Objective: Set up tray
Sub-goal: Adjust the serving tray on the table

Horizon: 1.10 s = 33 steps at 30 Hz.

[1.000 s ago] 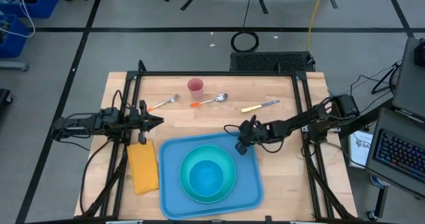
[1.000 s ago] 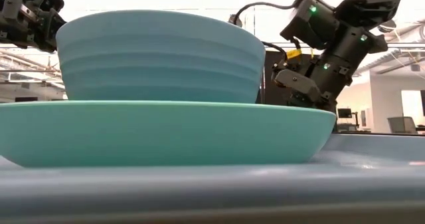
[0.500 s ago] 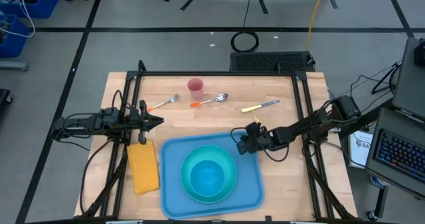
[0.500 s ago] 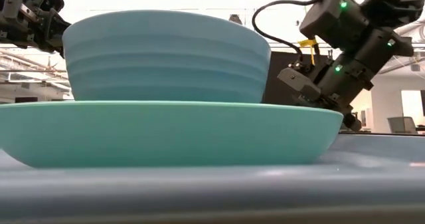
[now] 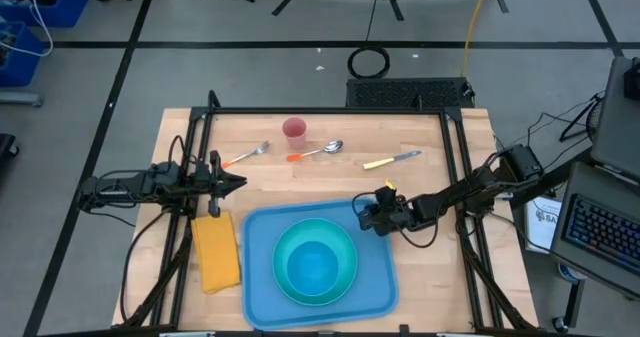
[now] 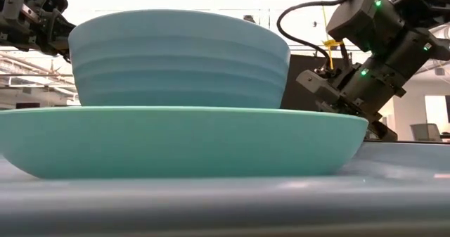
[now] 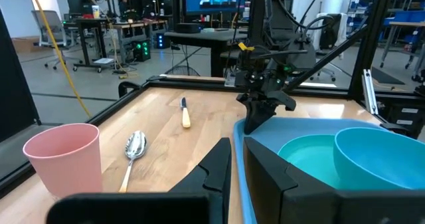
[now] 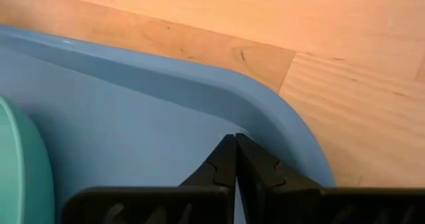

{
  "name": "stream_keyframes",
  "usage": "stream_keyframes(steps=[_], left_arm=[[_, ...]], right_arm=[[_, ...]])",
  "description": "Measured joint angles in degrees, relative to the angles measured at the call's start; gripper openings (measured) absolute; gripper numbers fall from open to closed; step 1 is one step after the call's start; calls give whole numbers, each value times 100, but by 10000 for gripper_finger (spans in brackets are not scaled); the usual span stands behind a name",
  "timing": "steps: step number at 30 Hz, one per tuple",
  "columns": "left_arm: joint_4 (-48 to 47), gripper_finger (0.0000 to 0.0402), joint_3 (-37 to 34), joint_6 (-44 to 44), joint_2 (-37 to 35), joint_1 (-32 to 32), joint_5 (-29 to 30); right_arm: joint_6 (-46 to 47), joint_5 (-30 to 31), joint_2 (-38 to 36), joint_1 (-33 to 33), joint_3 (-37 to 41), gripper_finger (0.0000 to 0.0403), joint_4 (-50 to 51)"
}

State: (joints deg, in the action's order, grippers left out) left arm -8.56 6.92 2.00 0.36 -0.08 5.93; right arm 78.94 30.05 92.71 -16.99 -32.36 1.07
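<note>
Right gripper (image 5: 366, 215) has slid back and down since a second ago, from over the far-right part of the large flat blue plastic tray (image 5: 376, 277) to that corner's rim; its fingers have come together and now sit fully closed, tips meeting on the tray floor just inside the rounded corner (image 8: 265, 117), nothing pinched between them. Tray lies flat on the front-centre of the light wooden table (image 5: 430, 192), roughly square to the table edges, long axis left to right, turned very slightly from square. Round teal plate (image 5: 340, 239) sits in the tray's middle with a teal bowl (image 5: 313, 266) on it. Yellow rectangular napkin (image 5: 216, 251) lies just beside the tray's left edge. Left gripper (image 5: 238, 184) waits above the table's left side, near the napkin's far end, jaws nearly closed with a thin gap, holding nothing. Along the far side: pink plastic cup (image 5: 294, 130), orange-handled fork (image 5: 245, 156), orange-handled spoon (image 5: 318, 151), yellow-handled knife (image 5: 391, 160).
</note>
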Motion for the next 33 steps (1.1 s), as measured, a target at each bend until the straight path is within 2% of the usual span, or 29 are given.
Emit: stream_keyframes(steps=[9, 33], left_arm=[[-37, 47, 0, 0, 0, -1, 0], [-62, 47, 0, 9, 0, 0, 0]], right_arm=[[161, 39, 1, -7, 0, 0, 11], [525, 895, 114, -195, 0, 0, 176]])
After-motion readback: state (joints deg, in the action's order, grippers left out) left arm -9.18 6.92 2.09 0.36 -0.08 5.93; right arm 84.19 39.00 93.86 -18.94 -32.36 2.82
